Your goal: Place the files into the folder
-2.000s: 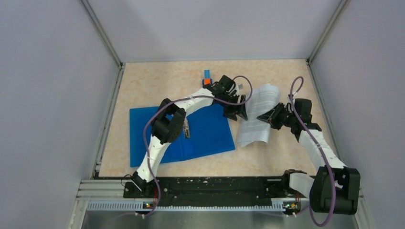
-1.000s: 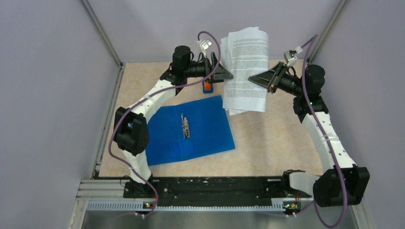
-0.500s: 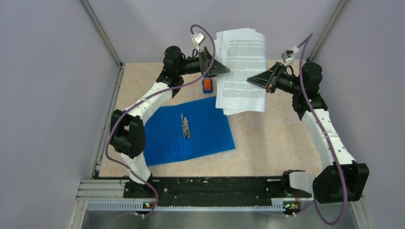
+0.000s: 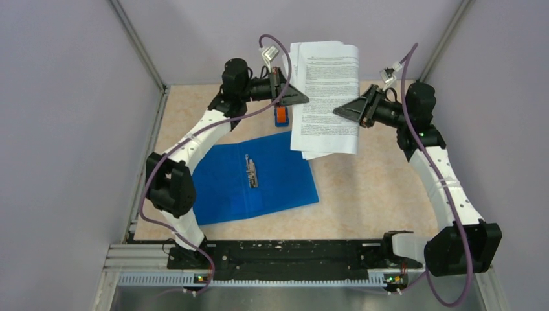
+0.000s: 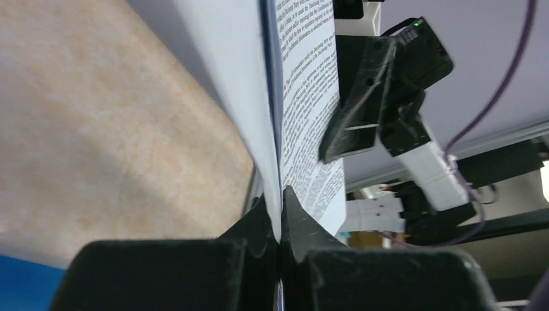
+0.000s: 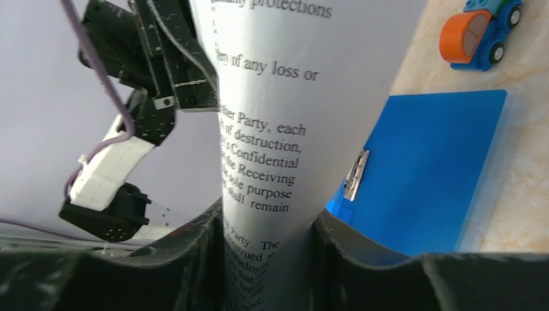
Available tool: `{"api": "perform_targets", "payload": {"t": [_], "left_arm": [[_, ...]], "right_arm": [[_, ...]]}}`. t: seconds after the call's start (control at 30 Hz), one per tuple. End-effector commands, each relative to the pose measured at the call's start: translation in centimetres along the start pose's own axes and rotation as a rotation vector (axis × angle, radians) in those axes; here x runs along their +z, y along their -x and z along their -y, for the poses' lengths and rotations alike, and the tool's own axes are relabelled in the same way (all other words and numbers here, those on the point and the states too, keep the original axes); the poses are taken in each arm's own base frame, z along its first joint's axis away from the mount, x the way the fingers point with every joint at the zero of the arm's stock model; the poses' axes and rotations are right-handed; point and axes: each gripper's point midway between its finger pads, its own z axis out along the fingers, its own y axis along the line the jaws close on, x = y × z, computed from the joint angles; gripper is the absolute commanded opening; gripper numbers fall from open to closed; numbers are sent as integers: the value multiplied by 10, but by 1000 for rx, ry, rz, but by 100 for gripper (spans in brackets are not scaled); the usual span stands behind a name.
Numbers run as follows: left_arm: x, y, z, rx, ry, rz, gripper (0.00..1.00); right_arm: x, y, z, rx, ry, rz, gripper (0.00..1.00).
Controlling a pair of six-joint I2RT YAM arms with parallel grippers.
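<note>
The files [image 4: 327,91], a thin stack of printed white sheets, hang upright in the air above the back of the table. My left gripper [image 4: 304,98] is shut on their left edge; in the left wrist view the fingertips [image 5: 280,220] pinch the sheets [image 5: 304,97] tight. My right gripper [image 4: 338,110] is at their right edge with its jaws apart, and the paper [image 6: 278,116] bows between the fingers [image 6: 268,227]. The blue folder [image 4: 259,178] lies open and flat on the table below, its metal clip [image 4: 252,172] showing, also in the right wrist view [image 6: 427,168].
A small blue-and-orange toy [image 4: 281,116] sits on the table just behind the folder and under the left gripper; it also shows in the right wrist view [image 6: 476,29]. Grey walls close in the back and both sides. Bare beige tabletop [image 4: 375,188] lies right of the folder.
The left gripper has closed onto the left edge of the files. The right gripper's jaws have spread apart around the paper. The sheets have shifted slightly left and stayed raised.
</note>
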Motion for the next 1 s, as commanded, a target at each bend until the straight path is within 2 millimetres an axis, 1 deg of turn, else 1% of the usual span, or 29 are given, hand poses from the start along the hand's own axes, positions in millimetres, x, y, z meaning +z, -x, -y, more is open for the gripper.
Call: {"api": "perform_targets", "payload": {"t": [0.0,0.07,0.13,0.17,0.23,0.33,0.43,0.53,0.63,0.7,0.83,0.97], "left_arm": [[-25,8,56,277,71,14,0],[-36,5,69,361,115,18,0],[-46,-2,89,453,132,12,0],[-50,-6,100,501,131,4,0],[-58,-17,123,585,120,-21,0],[-69,-32,150,687,112,-68,0],[-80,-41,175,773,101,-83,0],[-86,-47,196,833,86,-83,0],[-83,-58,208,859,63,-122,0],[-77,-65,212,888,48,-159,0],[-66,-78,217,913,50,-217,0],[-65,-81,225,937,46,-216,0]], "right_arm": [[-5,13,-17,-163,-3,56,55],[-7,16,-18,-208,-11,85,71],[-8,23,-23,-260,8,118,82],[-8,26,-28,-283,28,133,86],[-9,31,-41,-336,83,160,90],[-13,37,-64,-422,170,202,94],[-21,37,-91,-517,279,238,97],[-34,30,-118,-607,400,273,99],[-45,20,-139,-664,507,281,99],[-48,14,-145,-675,555,266,99],[-52,4,-148,-689,617,234,99],[-55,-5,-148,-707,647,213,99]]}}
